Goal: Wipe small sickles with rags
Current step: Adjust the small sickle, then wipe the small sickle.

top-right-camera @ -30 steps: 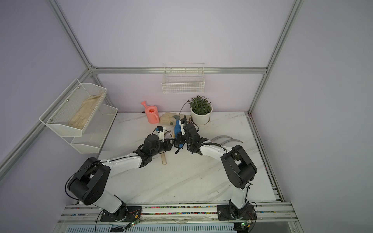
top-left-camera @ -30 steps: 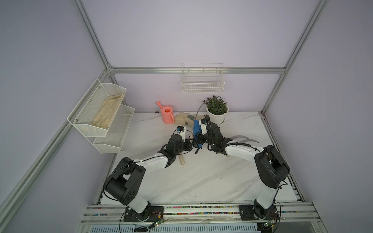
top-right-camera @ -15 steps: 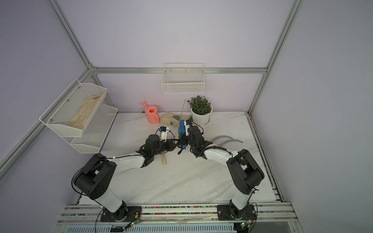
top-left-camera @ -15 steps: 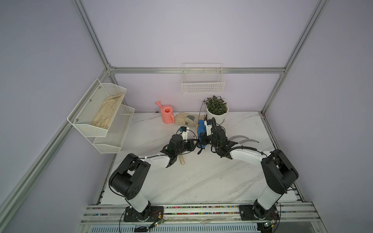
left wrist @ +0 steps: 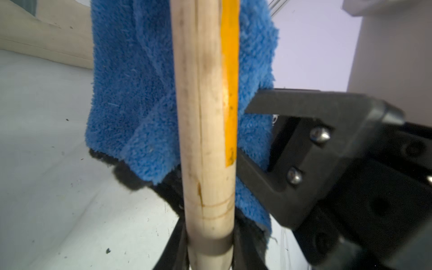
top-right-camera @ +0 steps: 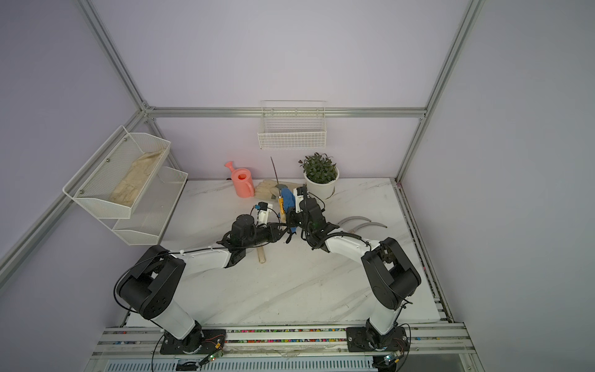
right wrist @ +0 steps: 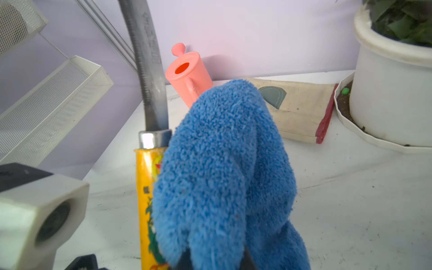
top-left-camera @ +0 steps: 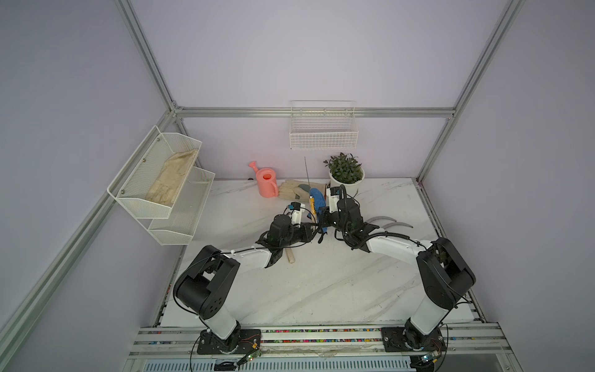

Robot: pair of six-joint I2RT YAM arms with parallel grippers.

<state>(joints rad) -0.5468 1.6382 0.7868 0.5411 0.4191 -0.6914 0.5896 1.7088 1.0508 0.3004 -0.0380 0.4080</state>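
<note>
In both top views the left claw point(top-left-camera: 311, 229) is clamped tight on the butt of a small sickle point(top-left-camera: 311, 203). It holds the sickle upright between the two arms, long axis vertical, blade pointing up. The blue rag point(top-left-camera: 318, 200) sits just right of the handle, pinched in the closed right claw point(top-left-camera: 323, 222), the nearer one for wiping. Two spare sickle blades point(top-left-camera: 389, 222) lie close together on the right.

Left wrist view: the wooden handle point(left wrist: 205, 117) rises straight out of the closed jaws, and the rag behind it seems to touch it.

Right wrist view: the rag point(right wrist: 222, 175) bunches beside the handle's yellow label point(right wrist: 146, 198) and the foot of the grey blade point(right wrist: 152, 70). I'd judge the wipe must travel upward.
</note>
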